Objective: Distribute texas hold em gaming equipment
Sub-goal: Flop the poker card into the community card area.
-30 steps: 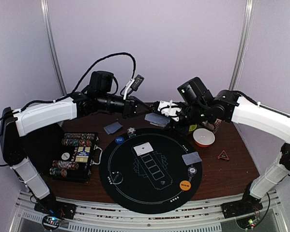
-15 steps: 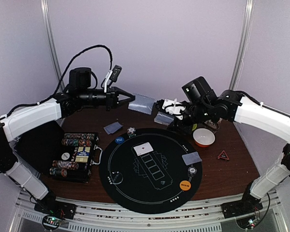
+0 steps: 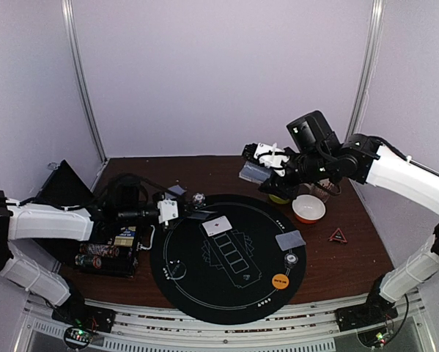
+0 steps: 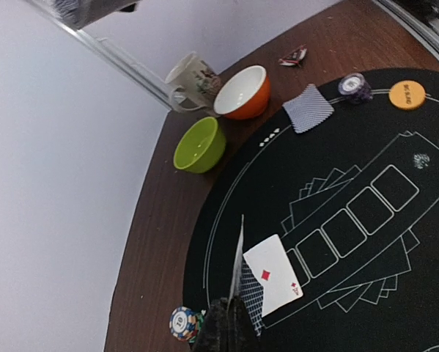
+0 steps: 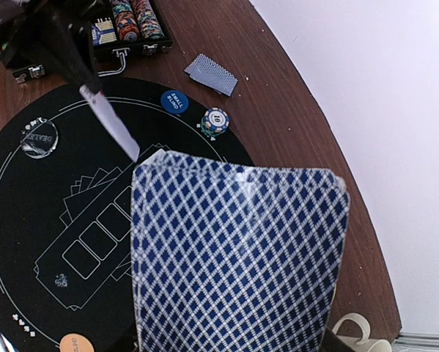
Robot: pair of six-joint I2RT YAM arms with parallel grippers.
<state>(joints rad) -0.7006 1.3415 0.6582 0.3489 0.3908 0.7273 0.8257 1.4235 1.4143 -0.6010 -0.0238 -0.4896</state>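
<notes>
Left gripper (image 3: pixel 190 213) is well up over the far-left part of the black mat (image 3: pixel 204 293). Its jaws are clamped on a held card (image 4: pixel 239 253), which stands upright and edge-on to the wrist cam. The card's free end shows just beside the face-up ace of diamonds (image 4: pixel 274 277), which lies flat on the mat at the end of the printed row of boxes. Can't tell if the two touch. A strip of blue diamond-back shows at the ace's lower-left edge; can't tell if that's the held card's back or another card underneath.

Outward from there:
- left chip stack (image 4: pixel 184 323) sits near the fingers at the mat's rim
- blue disc (image 5: pixel 176 101) is on the mat edge near that stack
- left face-down card (image 5: pixel 212 74) lies on bare wood beyond both
- chip case (image 3: pixel 116 238) is under the left arm with its lid up and rows of chips inside

Right gripper (image 3: pixel 260 170) is up in the air over the far side of the table, closed on the deck (image 5: pixel 237 257). The deck's back pattern fills most of the right wrist view. It's well apart from the left gripper and the ace.

Around and below it, on the wood off the mat's far-right edge, are the green bowl (image 4: pixel 199 144), the white-orange bowl (image 3: pixel 308 208) and the mug (image 4: pixel 193 77).

Right side of the mat has the right face-down card (image 3: pixel 290 240), with the right chip stack (image 3: pixel 291 258) just beside it and the orange disc (image 3: pixel 281 280) nearer the rim. Clear disc (image 3: pixel 176 270) is on the near-left of the mat. Red triangle (image 3: pixel 338 235) is on the wood right of the mat.
</notes>
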